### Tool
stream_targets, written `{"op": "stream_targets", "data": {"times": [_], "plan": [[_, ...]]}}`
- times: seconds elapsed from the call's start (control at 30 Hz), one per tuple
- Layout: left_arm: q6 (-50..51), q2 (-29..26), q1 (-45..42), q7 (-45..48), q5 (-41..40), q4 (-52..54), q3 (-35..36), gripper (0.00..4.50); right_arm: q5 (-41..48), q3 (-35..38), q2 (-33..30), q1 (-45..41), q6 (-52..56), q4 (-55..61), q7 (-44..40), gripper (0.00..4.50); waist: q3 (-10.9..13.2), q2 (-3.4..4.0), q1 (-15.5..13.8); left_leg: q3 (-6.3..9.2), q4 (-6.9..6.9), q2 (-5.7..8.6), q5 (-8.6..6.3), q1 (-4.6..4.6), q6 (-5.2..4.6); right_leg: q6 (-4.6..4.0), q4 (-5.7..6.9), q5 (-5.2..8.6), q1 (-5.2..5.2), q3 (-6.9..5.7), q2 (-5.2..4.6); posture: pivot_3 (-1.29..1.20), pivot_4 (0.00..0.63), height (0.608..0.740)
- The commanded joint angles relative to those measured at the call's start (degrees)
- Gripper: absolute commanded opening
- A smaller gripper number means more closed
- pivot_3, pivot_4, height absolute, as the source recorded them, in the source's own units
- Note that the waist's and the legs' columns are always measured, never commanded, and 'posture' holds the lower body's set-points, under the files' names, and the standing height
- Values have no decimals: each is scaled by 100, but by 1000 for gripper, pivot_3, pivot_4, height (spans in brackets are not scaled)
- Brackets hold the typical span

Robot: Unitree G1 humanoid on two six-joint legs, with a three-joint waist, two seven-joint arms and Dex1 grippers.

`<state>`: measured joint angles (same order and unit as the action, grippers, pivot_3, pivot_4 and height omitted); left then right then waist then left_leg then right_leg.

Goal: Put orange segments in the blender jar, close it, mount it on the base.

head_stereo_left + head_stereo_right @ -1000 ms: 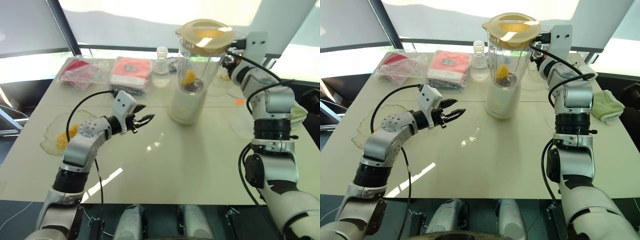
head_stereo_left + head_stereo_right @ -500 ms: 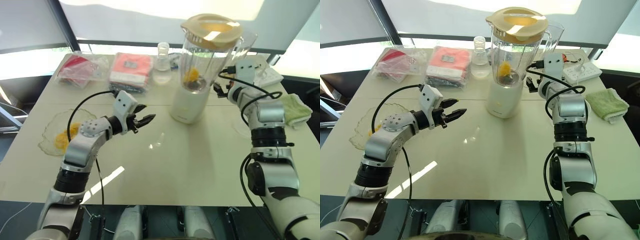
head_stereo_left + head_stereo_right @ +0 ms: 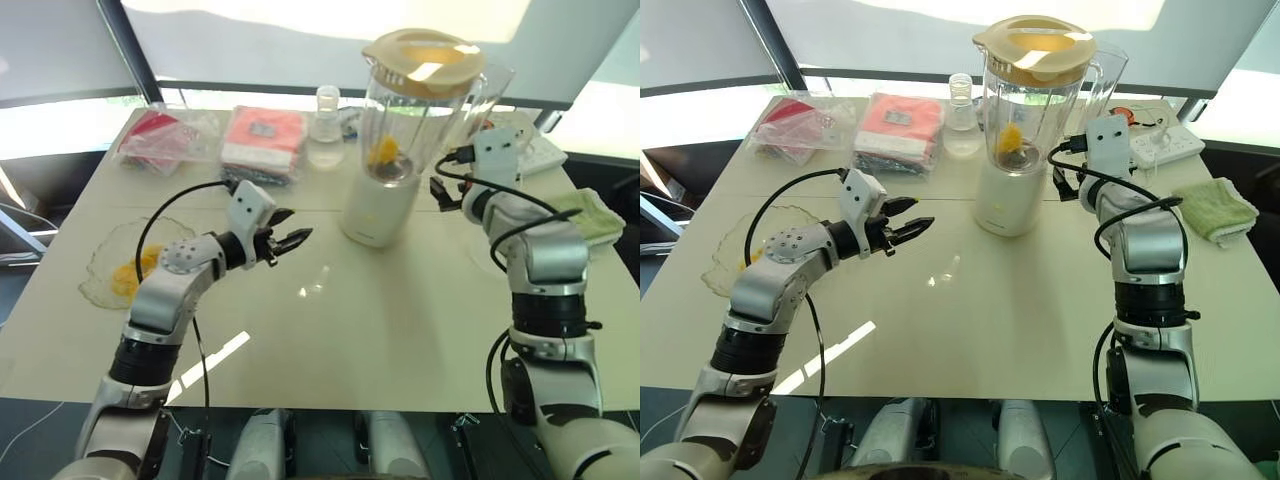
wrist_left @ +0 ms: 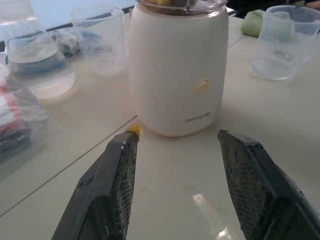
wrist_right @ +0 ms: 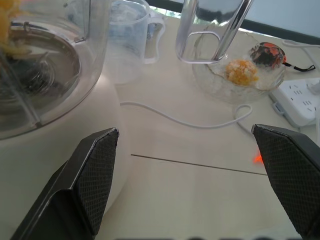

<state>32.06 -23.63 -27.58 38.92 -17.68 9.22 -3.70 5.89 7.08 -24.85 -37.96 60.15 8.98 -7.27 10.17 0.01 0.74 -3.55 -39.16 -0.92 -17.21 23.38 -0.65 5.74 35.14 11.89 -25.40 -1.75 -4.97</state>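
- Left eye view: the big clear plastic blender jar [image 3: 408,120] stands straight up on the short cream-white round base [image 3: 376,213], with the flat cream lid [image 3: 419,58] on top. Yellow-orange orange segments [image 3: 381,152] sit low inside. The right gripper [image 3: 440,192] is just beside the base and nearer than the left one.
- Right eye view: the left gripper [image 3: 908,229] hangs over the table, well apart from the base, pointing toward it.
- Left wrist view: its black fingers [image 4: 112,190] are spread and hold nothing.
- Right wrist view: its black fingers [image 5: 92,175] are spread wide, empty. I think the job looks done.
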Motion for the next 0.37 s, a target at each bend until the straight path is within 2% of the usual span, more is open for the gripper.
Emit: {"op": "stream_targets", "data": {"times": [0.03,0.23,0.37], "plan": [[-30,-12,-57,52,-171,185,130,2627,28,-22,110,527,434,920,51,4465,-1,-2,-12,2,0,-1,0,1,0,0,-1,0,0,-1,1,0,150,740],[152,-44,18,70,-446,251,312,2627,23,-54,151,1514,884,1939,13,4465,-1,-3,-8,2,-5,4,0,1,0,0,-3,0,4,-1,-3,0,150,740],[302,-111,200,96,-628,367,392,2627,84,-124,191,2318,233,2471,-191,4465,-2,-3,-9,14,-4,3,0,-1,0,-1,-2,1,6,-6,3,0,150,740]]}}
